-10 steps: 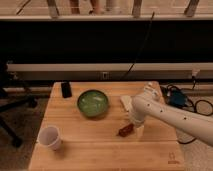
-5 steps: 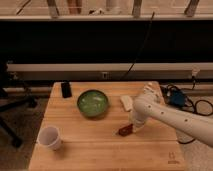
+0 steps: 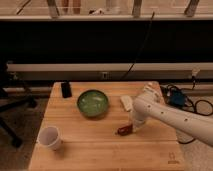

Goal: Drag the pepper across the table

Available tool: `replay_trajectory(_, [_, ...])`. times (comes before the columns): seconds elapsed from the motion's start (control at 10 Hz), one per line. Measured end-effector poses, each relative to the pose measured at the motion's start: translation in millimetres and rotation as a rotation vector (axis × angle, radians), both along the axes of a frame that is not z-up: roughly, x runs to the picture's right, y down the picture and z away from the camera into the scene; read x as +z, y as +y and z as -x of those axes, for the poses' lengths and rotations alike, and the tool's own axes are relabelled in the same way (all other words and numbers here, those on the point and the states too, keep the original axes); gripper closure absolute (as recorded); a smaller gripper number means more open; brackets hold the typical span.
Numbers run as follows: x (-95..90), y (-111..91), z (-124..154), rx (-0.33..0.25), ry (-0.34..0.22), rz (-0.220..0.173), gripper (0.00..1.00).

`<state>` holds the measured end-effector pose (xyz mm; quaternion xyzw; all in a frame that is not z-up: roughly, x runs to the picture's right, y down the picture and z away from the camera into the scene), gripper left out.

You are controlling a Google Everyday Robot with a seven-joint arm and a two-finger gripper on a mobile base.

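Camera view, 1 view only:

1. The table is a light wooden butcher-block top with plank strips showing and a small dark mark at its near right corner
2. The pepper, small, elongated and dark red-brown, lies on the table right of centre, toward the near half, below and to the right of the green bowl and apart from it
3. The white arm enters from the right edge and slopes down to the table. The gripper is at the surface, its fingers pressed together on the right end of the pepper
4. A pale oblong object lies just right of the bowl, behind the gripper
5. A white cup stands near the front left corner
6. A small black object rests near the far left edge
7. Cables lie on the floor to the right
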<state>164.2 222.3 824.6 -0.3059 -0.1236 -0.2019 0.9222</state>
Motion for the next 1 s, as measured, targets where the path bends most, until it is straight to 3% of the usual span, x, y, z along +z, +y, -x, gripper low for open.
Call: replay_trajectory(1.0, [-0.5,-4.7,1.8,-0.072,-0.037,-0.012,1.0])
